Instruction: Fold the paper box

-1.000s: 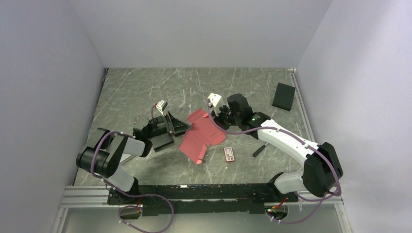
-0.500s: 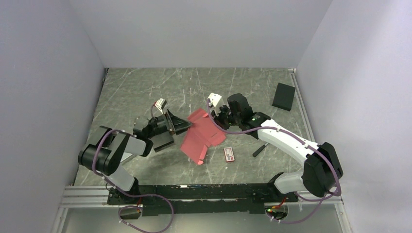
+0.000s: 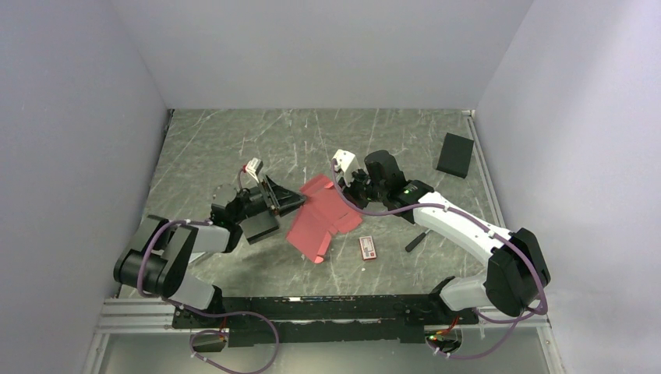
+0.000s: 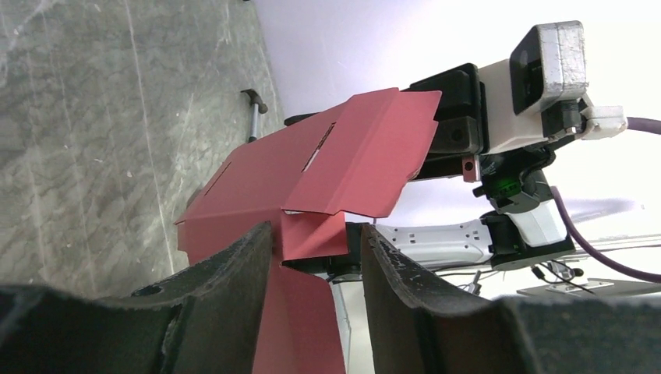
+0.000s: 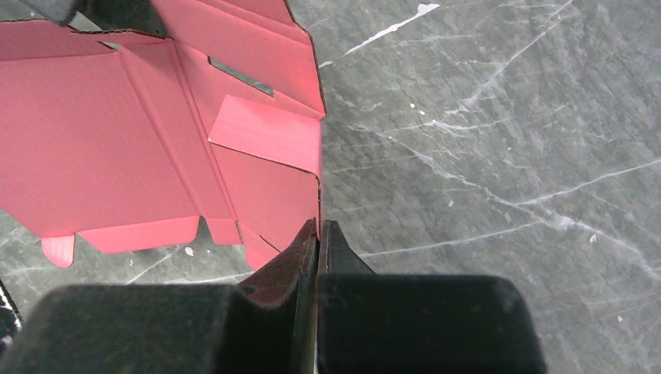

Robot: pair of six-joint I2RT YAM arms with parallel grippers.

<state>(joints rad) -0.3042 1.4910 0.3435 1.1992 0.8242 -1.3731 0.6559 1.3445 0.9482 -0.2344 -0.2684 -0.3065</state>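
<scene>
Top view, paper box [image 3: 321, 222]: unfolded red sheet in the middle of the table [image 3: 218, 140], long axis running far to near, between the two arms
Top view, left gripper [image 3: 290, 201]: at the sheet's far-left edge
Top view, right gripper [image 3: 348, 189]: at the far-right corner
Left wrist, left gripper [image 4: 316, 230]: jaws apart, a small flap standing in the gap, seemingly not pinched; sheet [image 4: 343, 156] stretches away towards the right arm
Right wrist, right gripper [image 5: 318, 226]: fingers together, clamped on the sheet's edge; sheet [image 5: 109, 132] spreads to its left
Coming move, judged: left arm, nearer the flap, closes on it
</scene>
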